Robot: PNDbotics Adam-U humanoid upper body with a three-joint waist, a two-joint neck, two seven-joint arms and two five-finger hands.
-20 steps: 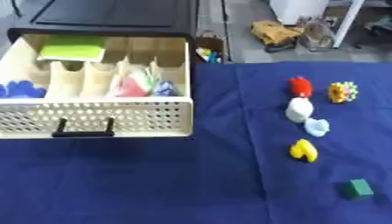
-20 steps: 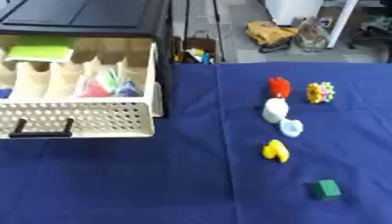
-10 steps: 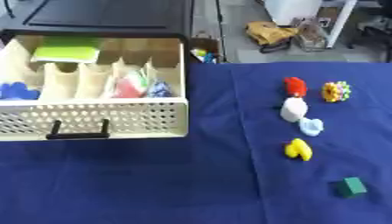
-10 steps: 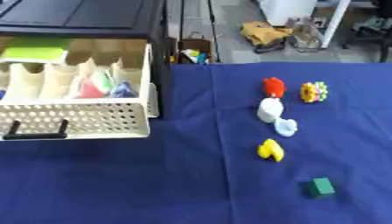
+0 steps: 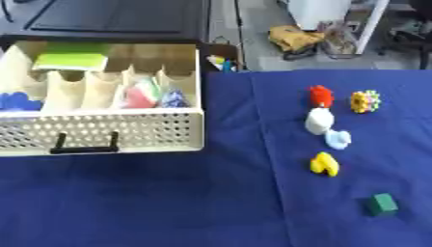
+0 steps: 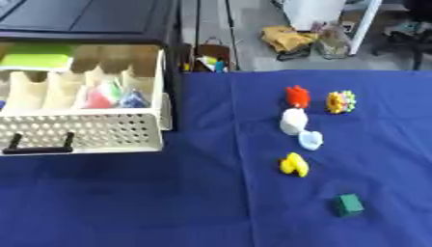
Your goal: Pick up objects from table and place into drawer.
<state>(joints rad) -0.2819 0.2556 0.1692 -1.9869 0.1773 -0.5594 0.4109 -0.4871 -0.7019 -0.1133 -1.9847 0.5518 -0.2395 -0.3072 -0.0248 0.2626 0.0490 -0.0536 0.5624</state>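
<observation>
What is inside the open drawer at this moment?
The drawer holds a flat green item at the back, a blue item at left, and red-green and blue pieces at right. The perforated front hides lower parts.

Only the camera has shifted a little: the whole scene sits slightly further left in both eye views than a second ago. None of the things has moved, and no hand has come into view.
</observation>
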